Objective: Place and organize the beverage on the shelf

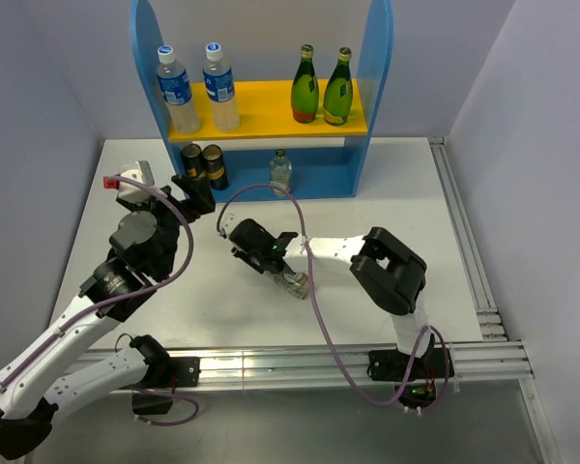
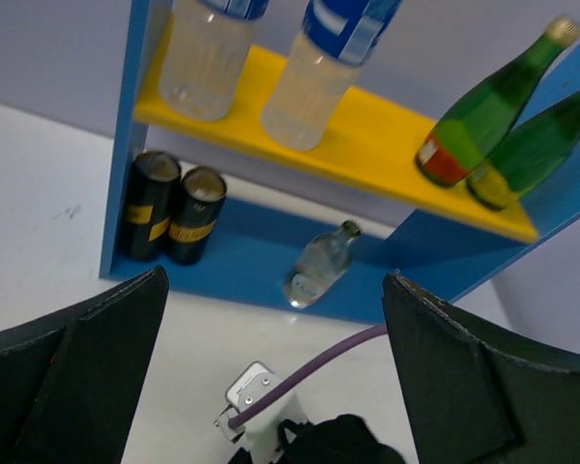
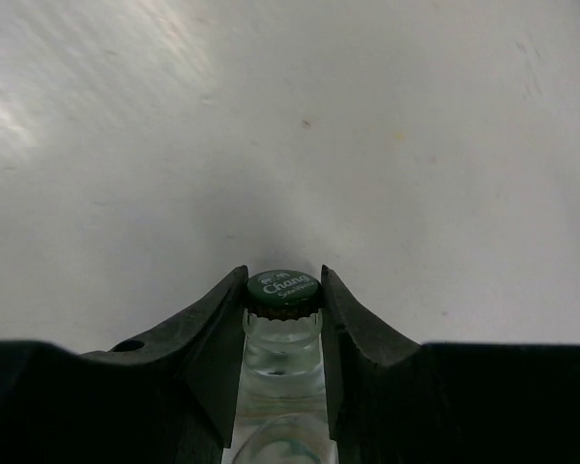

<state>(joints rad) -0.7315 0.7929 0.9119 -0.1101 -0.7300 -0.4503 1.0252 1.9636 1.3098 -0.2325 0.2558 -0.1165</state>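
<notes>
The shelf (image 1: pixel 375 87) stands at the back. Its yellow upper board (image 1: pixel 261 111) holds two blue-label bottles (image 1: pixel 177 89) on the left and two green bottles (image 1: pixel 321 87) on the right. One short clear bottle (image 1: pixel 280 172) stands on the blue base; it also shows in the left wrist view (image 2: pixel 321 266). My right gripper (image 1: pixel 275 266) is shut on the neck of the other short clear bottle (image 1: pixel 292 283), low over the table's middle. In the right wrist view its green cap (image 3: pixel 282 290) sits between the fingertips (image 3: pixel 227 309). My left gripper (image 1: pixel 193 188) is open and empty in front of the shelf's left end.
Two black-and-gold cans (image 1: pixel 203 164) stand on the shelf base at the left, just beyond my left gripper, and show in the left wrist view (image 2: pixel 169 213). A purple cable (image 1: pixel 271 191) loops over the right wrist. Aluminium rails (image 1: pixel 464 251) run along the table's right and near edges.
</notes>
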